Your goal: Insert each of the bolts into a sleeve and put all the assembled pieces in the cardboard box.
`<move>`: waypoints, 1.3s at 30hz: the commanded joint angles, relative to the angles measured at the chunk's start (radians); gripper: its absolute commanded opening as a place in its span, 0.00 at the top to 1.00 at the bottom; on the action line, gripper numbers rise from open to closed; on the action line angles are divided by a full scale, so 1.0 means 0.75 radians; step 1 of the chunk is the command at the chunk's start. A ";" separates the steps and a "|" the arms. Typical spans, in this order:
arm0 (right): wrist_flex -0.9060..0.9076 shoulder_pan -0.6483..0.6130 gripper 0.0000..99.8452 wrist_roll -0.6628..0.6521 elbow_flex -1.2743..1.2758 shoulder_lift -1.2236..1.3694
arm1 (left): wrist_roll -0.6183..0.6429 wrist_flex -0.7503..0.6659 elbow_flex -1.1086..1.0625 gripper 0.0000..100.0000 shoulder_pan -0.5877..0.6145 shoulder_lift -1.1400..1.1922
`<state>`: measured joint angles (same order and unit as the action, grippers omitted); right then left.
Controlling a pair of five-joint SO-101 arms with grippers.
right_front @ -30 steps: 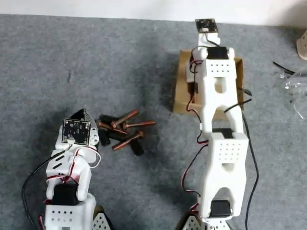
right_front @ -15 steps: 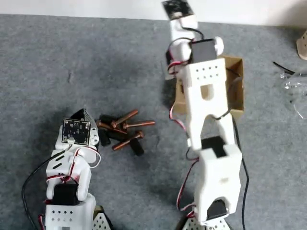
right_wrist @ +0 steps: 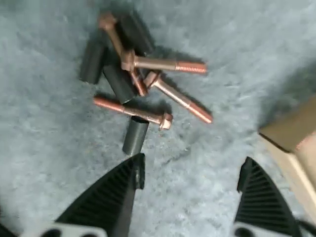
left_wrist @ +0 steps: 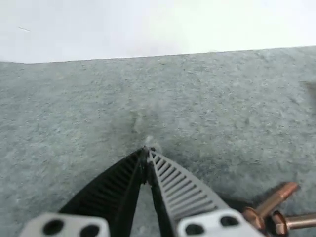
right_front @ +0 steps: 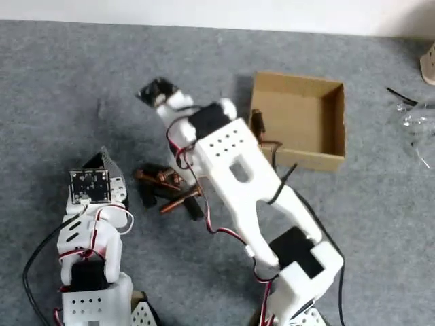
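Note:
Several copper bolts (right_front: 163, 179) and black sleeves (right_front: 146, 196) lie in a loose pile on the grey carpet. The right arm (right_front: 224, 149) stretches across the far side of the pile. In its wrist view the right gripper (right_wrist: 192, 160) hangs open above the carpet, holding nothing. One sleeve (right_wrist: 134, 136) stands just ahead of a finger, with a bolt (right_wrist: 131, 109) beside it. The left gripper (left_wrist: 146, 151) is shut and holds nothing. It sits just left of the pile (right_front: 105, 158), with two bolt heads (left_wrist: 271, 202) off to its side. The cardboard box (right_front: 293, 119) stands open at the back right.
A corner of the box (right_wrist: 291, 133) shows beside the right gripper. Clear plastic glasses (right_front: 414, 115) and a pale object (right_front: 428, 61) lie at the right edge. A white strip (right_front: 204, 10) borders the far side of the carpet.
The right arm has swung left from over the cardboard box to above the pile of bolts and sleeves. The left arm has shifted slightly left.

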<state>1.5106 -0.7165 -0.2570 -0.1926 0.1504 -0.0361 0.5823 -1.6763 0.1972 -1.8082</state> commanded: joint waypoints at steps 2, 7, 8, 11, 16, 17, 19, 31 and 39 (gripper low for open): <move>-0.371 -0.026 0.73 -0.108 0.384 -0.097 | 0.010 -0.033 -0.026 0.99 0.011 -0.009; -0.539 -0.091 0.73 -0.135 0.666 -0.107 | 0.010 -0.035 -0.026 0.99 0.011 -0.009; -0.545 -0.107 0.73 -0.121 0.697 -0.116 | 0.010 -0.035 -0.026 0.99 0.011 -0.009; -0.551 -0.175 0.73 -0.029 0.750 -0.150 | 0.010 -0.035 -0.026 0.99 0.011 -0.009; -0.729 -0.212 0.73 -0.010 0.846 -0.177 | 0.010 -0.035 -0.026 0.99 0.011 -0.009; -0.764 -0.212 0.73 -0.012 0.881 -0.177 | 0.010 -0.035 -0.026 0.99 0.011 -0.009; -0.811 -0.210 0.73 -0.014 0.942 -0.177 | 0.008 -0.035 -0.026 0.99 0.011 -0.009; -1.036 -0.142 0.73 -0.006 1.110 -0.173 | 0.008 -0.035 -0.026 0.99 0.011 -0.009; -1.114 -0.138 0.73 0.006 1.138 -0.173 | 0.008 -0.035 -0.026 0.99 0.007 -0.009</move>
<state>0.7403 -0.8470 -0.2708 0.6636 0.0292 -0.0345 0.5823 -1.6763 0.1956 -1.8082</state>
